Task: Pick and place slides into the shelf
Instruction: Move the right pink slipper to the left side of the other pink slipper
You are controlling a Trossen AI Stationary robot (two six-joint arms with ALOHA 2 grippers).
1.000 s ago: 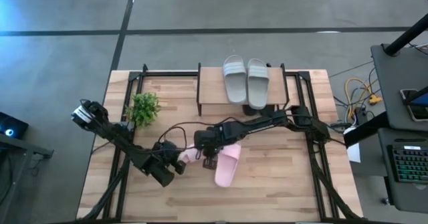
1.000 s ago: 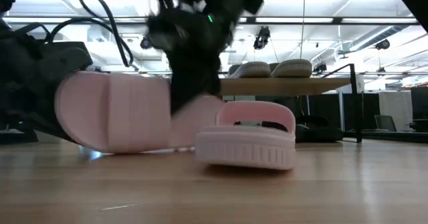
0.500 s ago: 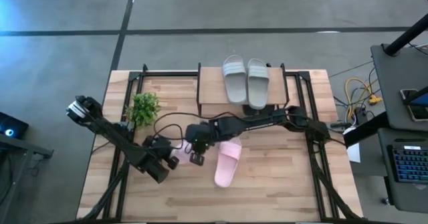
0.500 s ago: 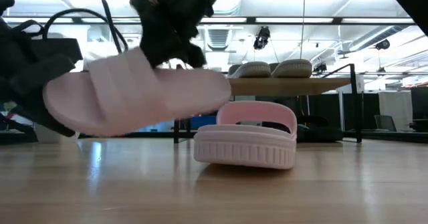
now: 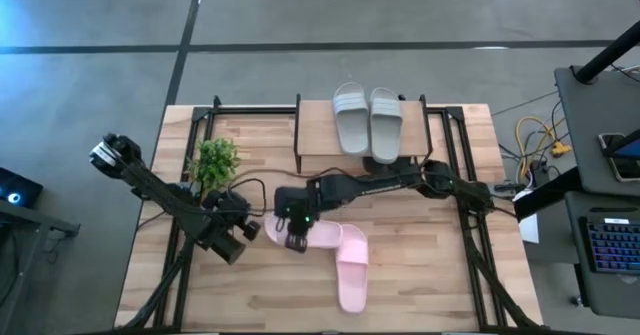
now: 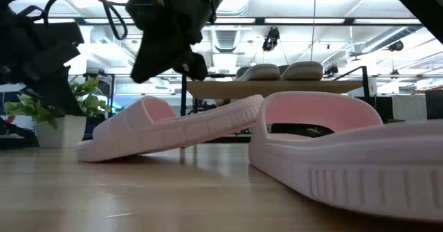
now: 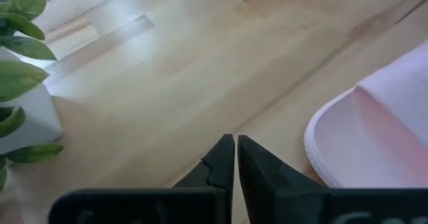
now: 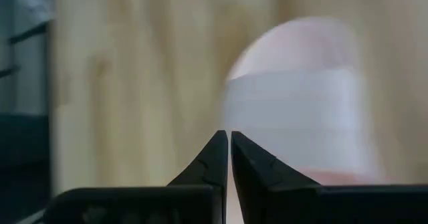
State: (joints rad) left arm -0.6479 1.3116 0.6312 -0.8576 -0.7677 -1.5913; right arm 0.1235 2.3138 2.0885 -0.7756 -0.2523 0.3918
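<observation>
1. Since the earlier frames, one pale pink slide [image 5: 312,235] had dropped from mid-air onto the worktop [image 5: 420,275], lying crosswise beside its mate.
2. Second pink slide [image 5: 352,265] had shifted nearer the low camera, now pointing toward the worktop's front edge; the two touched at one end.
3. Left gripper [image 5: 240,241] had drawn back toward the plant [image 5: 213,160]; jaws together, holding nothing, just beside the crosswise slide's end.
4. Right gripper [image 5: 292,220] hung over that slide's other part; jaws pressed together, empty in its wrist view.
5. Slides looked like smooth moulded foam with one wide strap each and a ribbed sole edge [image 6: 360,183].
6. Grey pair [image 5: 367,118] sat side by side on the shelf [image 5: 320,140], a pale plank top on thin black legs.
7. Worktop was light wood with visible grain.
8. Something dark showed under the shelf below the grey pair; too hidden to identify.
9. Near slide was cut off at the low view's right edge; the right wrist view was blurred.
</observation>
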